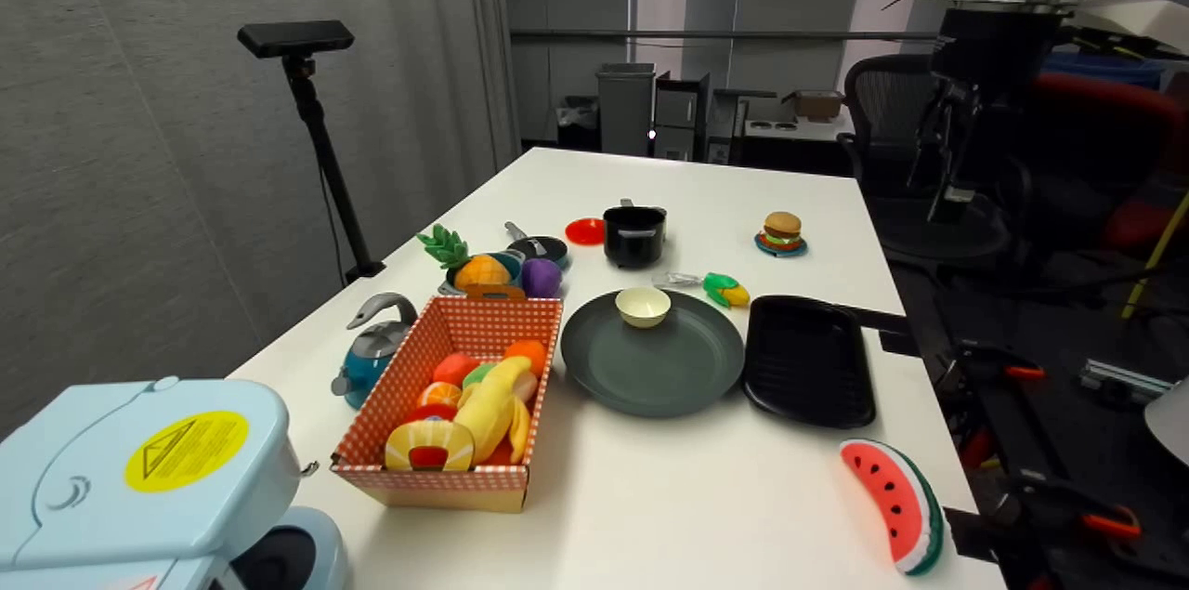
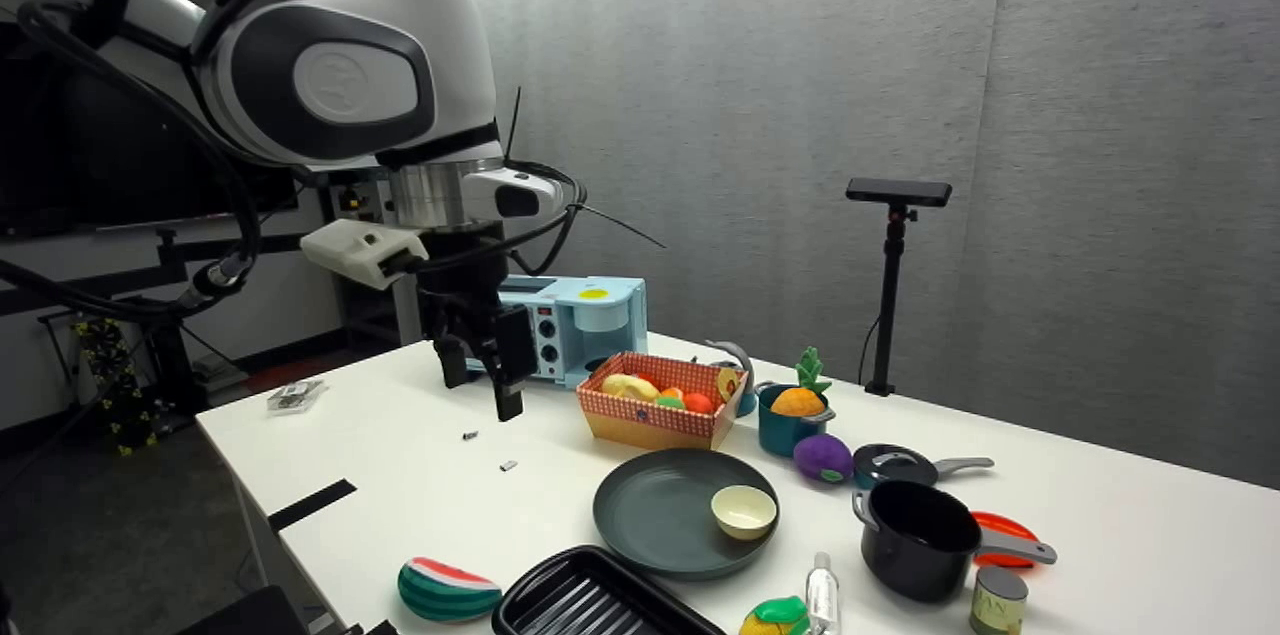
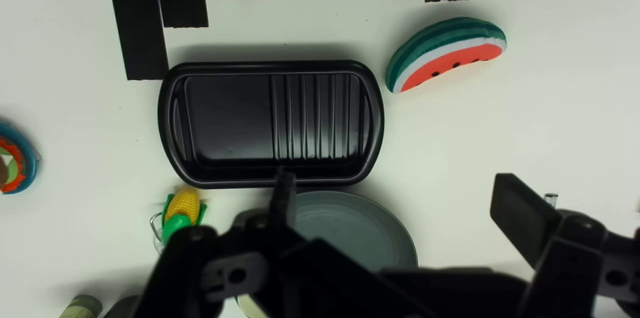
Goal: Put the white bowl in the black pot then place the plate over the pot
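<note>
Two fingers (image 3: 522,218) of the empty gripper (image 3: 402,203) stand wide apart.

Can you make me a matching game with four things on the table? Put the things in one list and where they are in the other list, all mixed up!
Things:
1. white bowl
2. black pot
3. toy burger
4. toy pineapple

Where it is:
A. in the blue-green pot
B. on the big dark plate
C. near the flat red disc
D. on the small blue dish

Right pairs: 1-B, 2-C, 3-D, 4-A.
</note>
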Motion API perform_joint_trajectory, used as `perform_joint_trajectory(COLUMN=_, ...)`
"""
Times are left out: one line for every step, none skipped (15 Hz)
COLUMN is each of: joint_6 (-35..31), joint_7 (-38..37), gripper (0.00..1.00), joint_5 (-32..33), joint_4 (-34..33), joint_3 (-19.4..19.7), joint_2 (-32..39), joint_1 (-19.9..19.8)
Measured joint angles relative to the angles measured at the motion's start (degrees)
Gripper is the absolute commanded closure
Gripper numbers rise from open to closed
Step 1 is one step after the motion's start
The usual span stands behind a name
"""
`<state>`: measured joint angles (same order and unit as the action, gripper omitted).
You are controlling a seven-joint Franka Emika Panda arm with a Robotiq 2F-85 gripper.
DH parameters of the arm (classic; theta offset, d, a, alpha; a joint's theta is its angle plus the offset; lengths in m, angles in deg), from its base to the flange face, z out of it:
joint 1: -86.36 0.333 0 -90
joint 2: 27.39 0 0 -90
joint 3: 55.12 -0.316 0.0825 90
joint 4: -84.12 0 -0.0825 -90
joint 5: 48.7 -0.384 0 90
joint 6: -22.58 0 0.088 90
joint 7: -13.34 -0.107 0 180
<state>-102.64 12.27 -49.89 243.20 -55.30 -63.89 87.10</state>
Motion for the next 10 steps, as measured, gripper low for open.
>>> perform_joint_trajectory(joint_6=0.0, joint_7=0.0, gripper=0.0, joint_5=0.0, joint_4=0.0, joint_3=0.0, joint_2=0.0, joint_1=0.0)
perform_joint_trajectory(joint_6=0.0, joint_7=0.0, gripper=0.0, joint_5=0.0, joint_4=-0.01, joint_3=0.0, joint_2=0.03, joint_1=0.0)
perform_joint_trajectory(joint_6=0.0, joint_7=0.0, gripper=0.0, joint_5=0.0, joint_4=-0.03, joint_3=0.0, joint_2=0.09, joint_1=0.0)
perform_joint_trajectory(joint_6=0.0, joint_7=0.0, gripper=0.0, joint_5=0.0, joint_4=-0.09, joint_3=0.0, joint_2=0.2, joint_1=0.0)
perform_joint_trajectory(joint_6=0.0, joint_7=0.0, gripper=0.0, joint_5=0.0, joint_4=-0.23, joint_3=0.01, joint_2=0.4, joint_1=0.0)
perform_joint_trajectory(joint_6=0.0, joint_7=0.0, gripper=0.0, joint_5=0.0, joint_4=-0.38, joint_3=0.02, joint_2=0.64, joint_1=0.0)
perform_joint_trajectory(joint_6=-0.24, joint_7=0.0, gripper=0.0, joint_5=0.0, joint_4=-0.48, joint_3=0.02, joint_2=0.93, joint_1=0.0)
perform_joint_trajectory(joint_6=-0.81, joint_7=0.0, gripper=0.0, joint_5=0.0, joint_4=-0.51, joint_3=0.02, joint_2=1.37, joint_1=0.0)
perform_joint_trajectory(joint_6=-1.67, joint_7=0.0, gripper=0.0, joint_5=0.0, joint_4=-0.51, joint_3=0.02, joint_2=1.97, joint_1=-0.01)
perform_joint_trajectory(joint_6=-2.87, joint_7=0.01, gripper=0.0, joint_5=0.0, joint_4=-0.52, joint_3=0.03, joint_2=2.77, joint_1=-0.02)
